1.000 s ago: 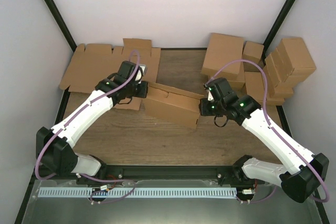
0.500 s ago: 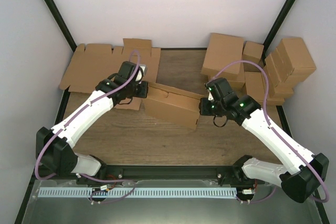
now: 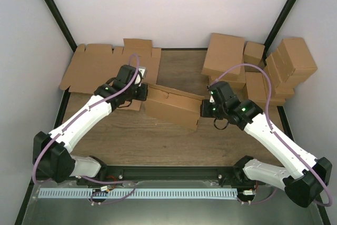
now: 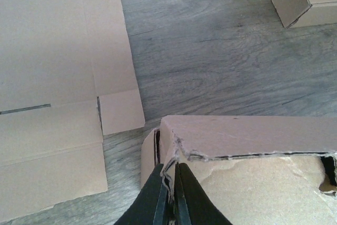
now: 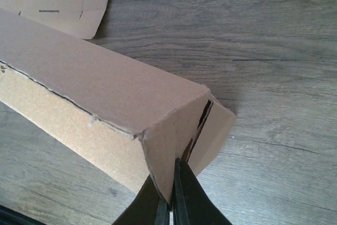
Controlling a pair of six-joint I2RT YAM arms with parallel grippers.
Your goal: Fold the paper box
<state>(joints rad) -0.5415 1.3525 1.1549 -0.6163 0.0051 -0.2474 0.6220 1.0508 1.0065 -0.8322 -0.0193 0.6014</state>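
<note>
The light, crease-prone paper box [image 3: 174,106] handles best by its end walls, where left claw [image 4: 168,204] and right claw [image 5: 171,204] pinch tight.

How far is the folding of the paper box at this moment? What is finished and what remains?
Done: the paper box stands as a long shape with its walls raised. In hand: the left gripper and the right gripper each pinch an end wall of it. Left, it seems: the right end flap gapes open beside a slit and is not tucked in.
</note>
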